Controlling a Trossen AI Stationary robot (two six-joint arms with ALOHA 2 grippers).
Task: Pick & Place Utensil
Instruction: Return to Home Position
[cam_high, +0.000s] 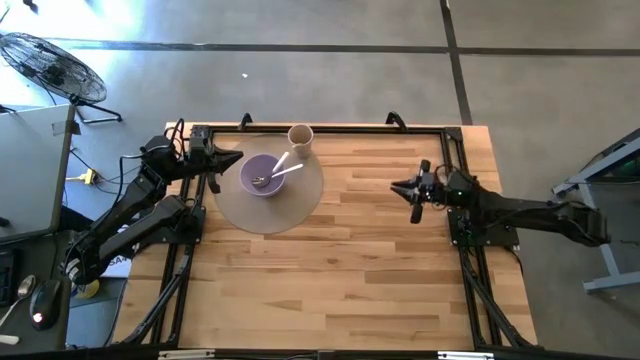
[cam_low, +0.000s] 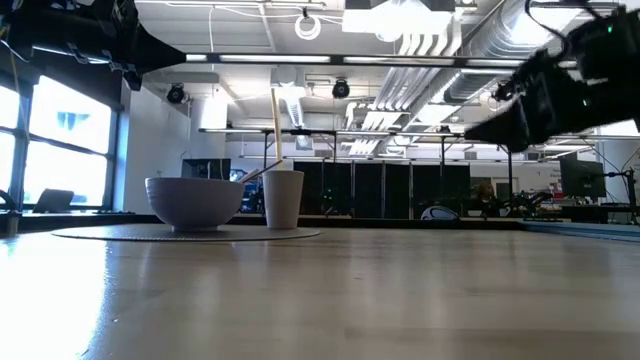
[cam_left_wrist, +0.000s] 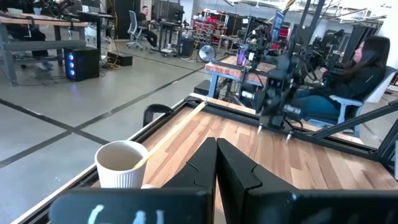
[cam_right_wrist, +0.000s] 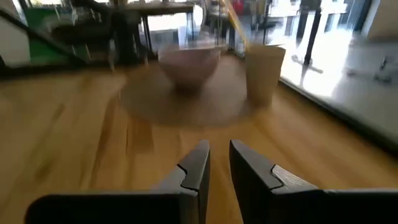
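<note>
A purple bowl (cam_high: 262, 176) sits on a round grey mat (cam_high: 285, 208) at the table's far left. A pale utensil (cam_high: 285, 171) lies in the bowl, its handle leaning on the rim. A paper cup (cam_high: 300, 135) stands at the mat's far edge with a wooden stick (cam_low: 275, 130) standing in it. My left gripper (cam_high: 228, 163) hovers shut just left of the bowl, and its wrist view (cam_left_wrist: 216, 149) looks past the cup (cam_left_wrist: 121, 165). My right gripper (cam_high: 396, 186) hangs above bare table right of the mat, with a narrow gap between its fingers (cam_right_wrist: 217, 155), pointing at the bowl (cam_right_wrist: 188, 65).
A black frame rail (cam_high: 330, 129) runs along the table's far edge behind the cup. The wooden tabletop (cam_high: 340, 270) stretches bare between the mat and the near edge. A person (cam_left_wrist: 367, 68) sits at a desk beyond the table's right side.
</note>
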